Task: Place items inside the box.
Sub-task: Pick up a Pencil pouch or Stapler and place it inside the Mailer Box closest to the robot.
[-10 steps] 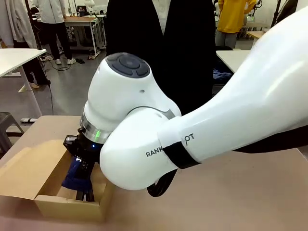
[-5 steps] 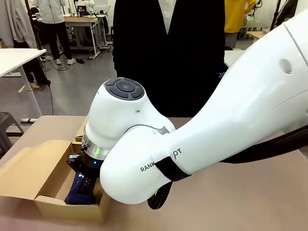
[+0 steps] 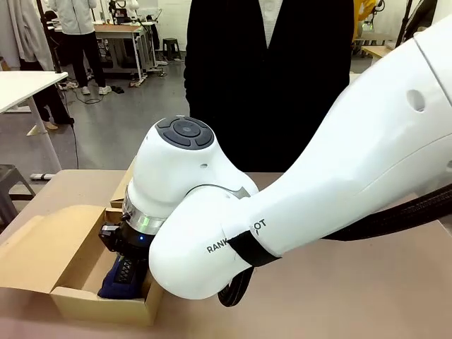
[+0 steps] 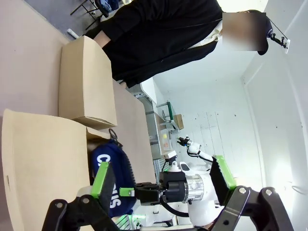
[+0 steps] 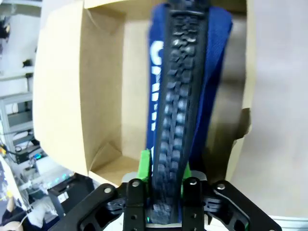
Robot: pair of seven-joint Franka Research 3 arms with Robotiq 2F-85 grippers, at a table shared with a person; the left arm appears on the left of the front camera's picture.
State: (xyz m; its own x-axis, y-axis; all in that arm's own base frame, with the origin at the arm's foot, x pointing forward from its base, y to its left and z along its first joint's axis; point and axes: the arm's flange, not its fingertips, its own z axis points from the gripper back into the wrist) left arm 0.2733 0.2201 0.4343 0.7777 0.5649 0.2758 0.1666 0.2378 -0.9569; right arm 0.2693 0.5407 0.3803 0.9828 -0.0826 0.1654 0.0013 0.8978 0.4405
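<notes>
Right gripper (image 3: 124, 272) is down inside the open cardboard box (image 3: 99, 308), its white arm (image 3: 318, 183) reaching across the table (image 3: 353, 289). Its jaws are clamped on the navy pencil case (image 3: 111, 287), which hangs below the fingers and inside the box walls.

Right wrist view: right gripper (image 5: 163, 166) grips the case by its zip edge. The black zip (image 5: 180, 96) runs straight ahead from between the fingers, with navy cloth (image 5: 216, 62) on either side. One green pad (image 5: 144, 163) is pressed against the case. White lettering (image 5: 155, 62) is beside the zip, too blurred to read. Box wall (image 5: 57, 96) stands off to one side of the fingers, box floor beyond them. The far end of the case may rest on the floor; blur prevents certainty.

Left gripper (image 4: 161, 167): fingers spread wide, nothing between them. Past one of its fingers sits the box (image 4: 43, 159) with the navy case (image 4: 113, 166) standing in it. A person (image 4: 159, 29) in black stands beyond the box.
</notes>
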